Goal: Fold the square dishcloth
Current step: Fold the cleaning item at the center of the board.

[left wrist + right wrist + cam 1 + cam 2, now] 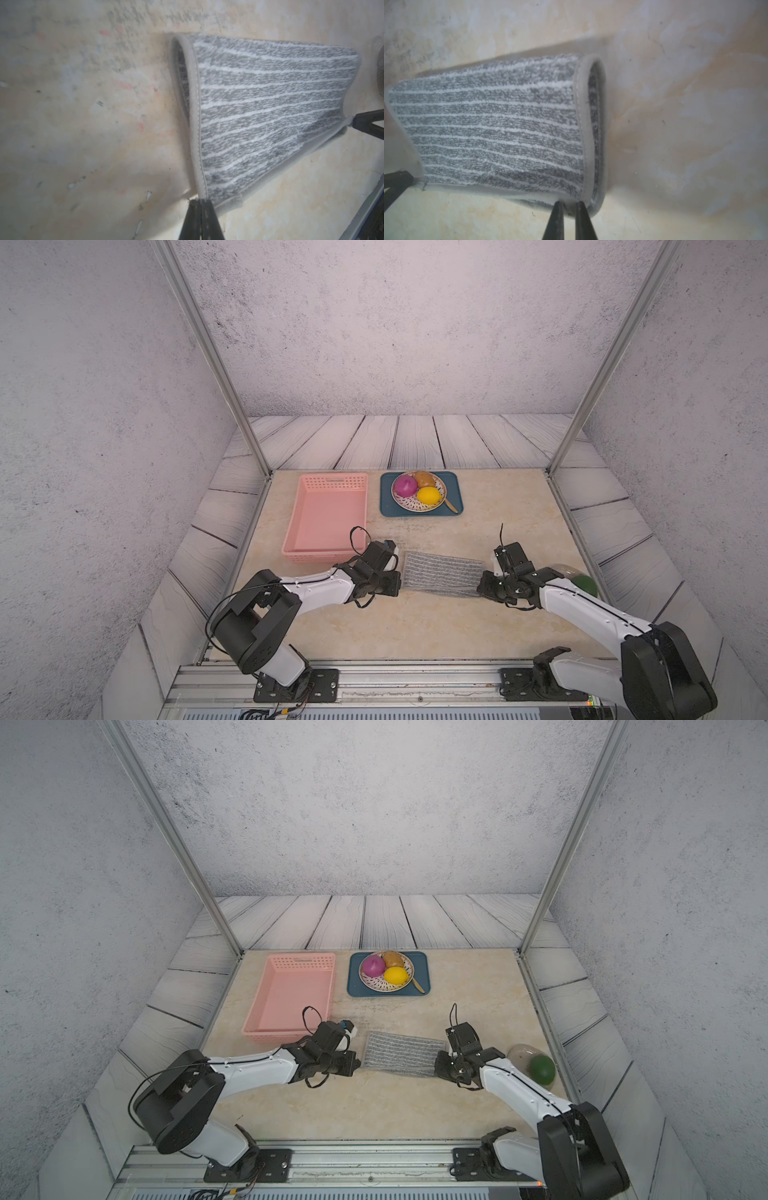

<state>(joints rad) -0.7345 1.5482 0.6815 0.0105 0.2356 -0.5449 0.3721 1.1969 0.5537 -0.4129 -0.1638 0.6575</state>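
Pink basket (316, 558): at the left of the worktop (415, 626), close behind the left arm's wrist.
Left claw (198, 202): pinched tight on the hemmed near-left corner of the cloth, low over the worktop.
Square dishcloth (442, 574): lies in the middle between the two arms. It is doubled over into a strip, with the fold at the far side and both hemmed edges at the near side. The side ends gape a little, so the top layer is not pressed flat.
Right claw (569, 204): jaws nearly together, with only a narrow gap and the near-right corner's hem caught between them.
Green ball (542, 1069): beside the right arm, apart from the cloth.
Step in hand: probably the end of the first fold, with the corners set down on the near edge.
Next move: probably both claws let go together and lift straight up so the top layer is not dragged. A second fold may then follow across the strip.
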